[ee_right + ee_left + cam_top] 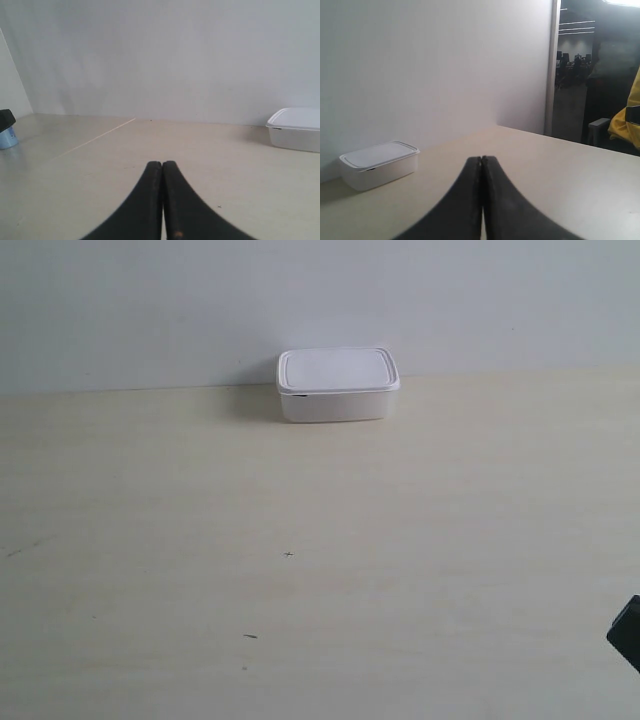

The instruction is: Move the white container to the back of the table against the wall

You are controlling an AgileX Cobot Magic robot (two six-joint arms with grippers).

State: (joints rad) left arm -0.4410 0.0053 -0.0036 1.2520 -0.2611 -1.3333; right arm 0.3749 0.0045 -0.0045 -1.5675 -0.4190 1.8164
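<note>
On table (300,590), blue object (6,136) well aside, lidded white container (337,385) against wall (150,310), left gripper (482,160), right gripper (162,164) both pressed together.

Readable text, labels, brands, numbers, signs: none found in any view.

- white container (337,385): lid and walls plain white, with no print I can read.
- table (450,570): one tiny dark cross-shaped mark (288,554), like a plus sign. The few other specks form no letters.
- wall (150,310): plain, with no lettering.
- my left fingers (465,210) and my right fingers (145,210): plain black, with no legible marking.
- small blue item (7,137) with a dark top, at the edge of my right wrist view: too small and blurred to tell whether it carries a label.
- dim room beyond the wall's edge, seen in my left wrist view: nothing there is sharp enough to read.
</note>
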